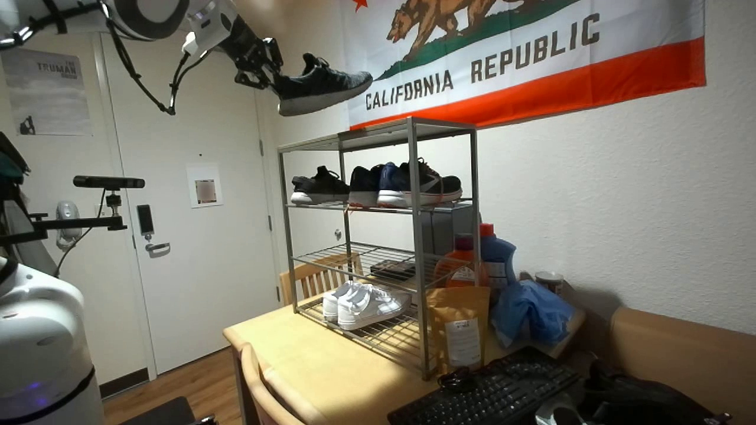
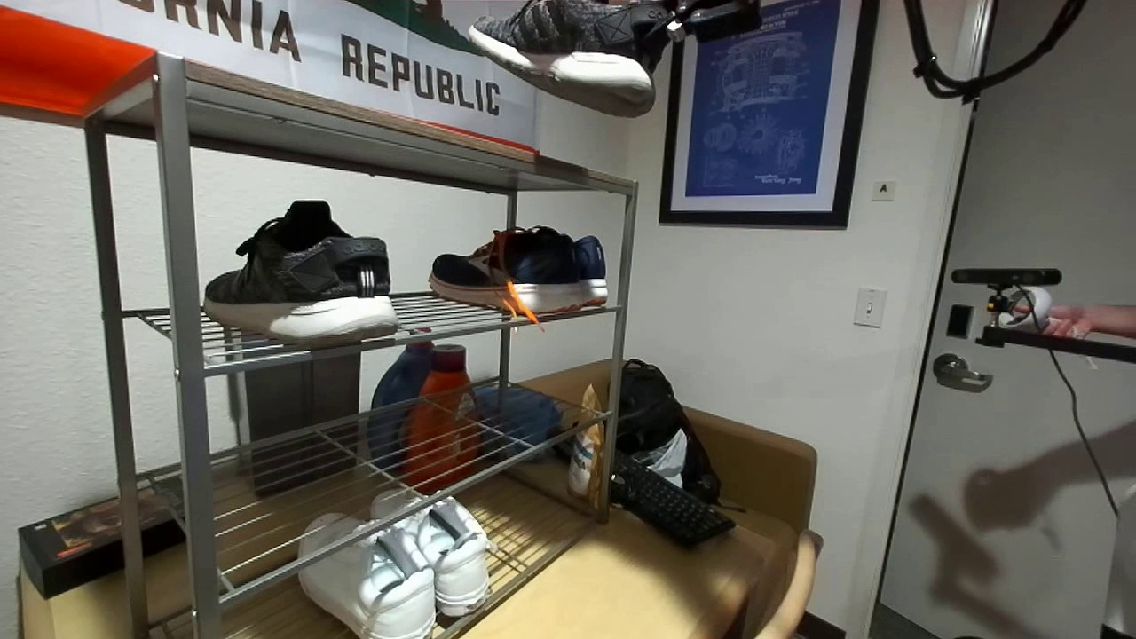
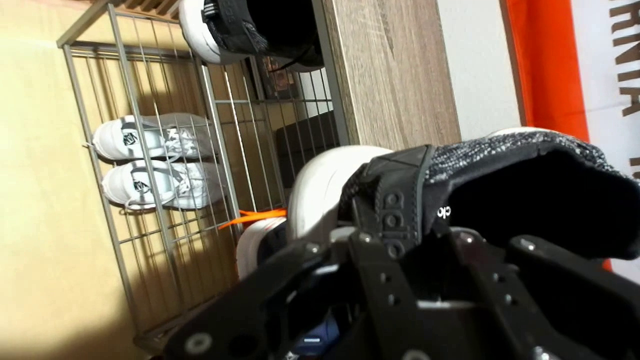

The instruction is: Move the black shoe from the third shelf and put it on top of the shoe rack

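The black shoe, with a pale sole, is held in the air, sole down, higher than the shoe rack's top. It also shows in an exterior view and in the wrist view. My gripper is shut on its heel; its fingers lie around the heel rim in the wrist view. The toe points away from the gripper, slightly raised. The grey metal shoe rack has a flat wood-look top. On the third shelf stands another black shoe.
Bluish dark shoes stand beside that other shoe. White shoes are on the lowest tier. The rack stands on a table against a wall with a flag. Detergent bottles and a keyboard are nearby.
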